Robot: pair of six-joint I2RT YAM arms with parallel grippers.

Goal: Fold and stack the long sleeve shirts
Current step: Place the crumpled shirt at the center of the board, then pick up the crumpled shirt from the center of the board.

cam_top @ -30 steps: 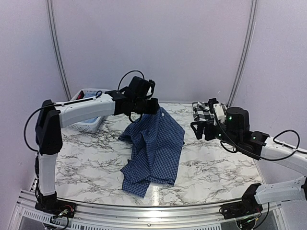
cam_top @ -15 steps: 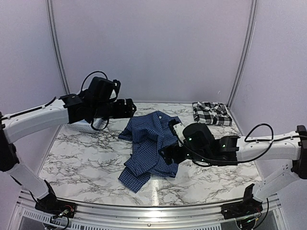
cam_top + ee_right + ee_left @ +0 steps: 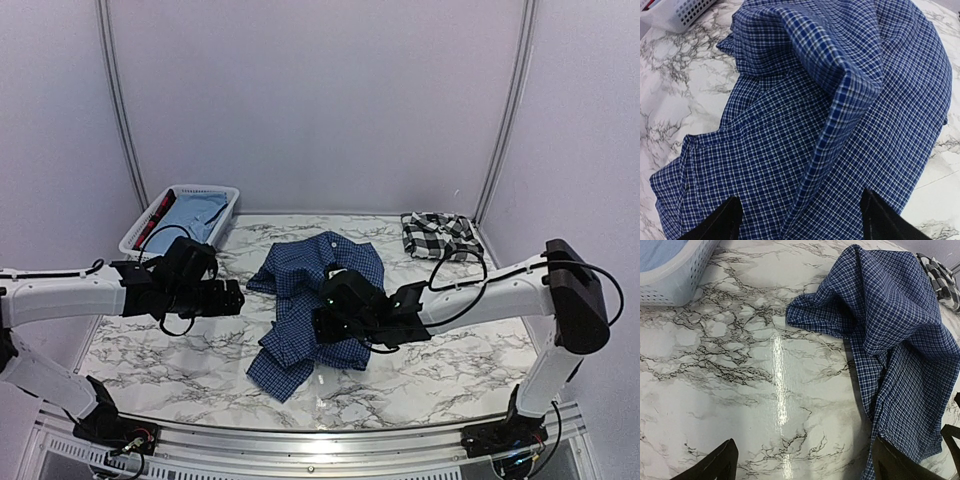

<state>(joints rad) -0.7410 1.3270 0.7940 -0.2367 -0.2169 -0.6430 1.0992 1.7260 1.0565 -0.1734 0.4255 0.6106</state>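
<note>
**A:** What is the setting?

**B:** A white marble-patterned surface (image 3: 450, 350) with dark veins. Pale walls close it in, with two thin curved poles at the back and a metal rail along the near edge. A white slatted basket (image 3: 200, 188) sits at the far left corner with light blue cloth in it.

**A:** Where are the shirts?

**B:** The blue shirt (image 3: 295, 270) lies crumpled in the middle of the surface. Its long axis runs from the far edge toward the near edge, slanting a little left. The broad, bunched end is toward the far edge and the narrow end points at the near edge. I cannot tell where the collar is. The plaid shirt (image 3: 440, 235) is a small bundle at the far right corner, well apart from the blue one.

**A:** And the grippers?

**B:** The left gripper (image 3: 805, 467) hangs over bare marble left of the blue shirt. Its fingers are spread wide and hold nothing. The right gripper (image 3: 800, 220) is right over the near half of the blue shirt, above a raised fold. Its fingers are also spread wide and have no cloth pinched between them.

**A:** Is there room to move?

**B:** Bare marble lies between the blue shirt and the left edge. There is more along the right edge and at the near right corner.
</note>
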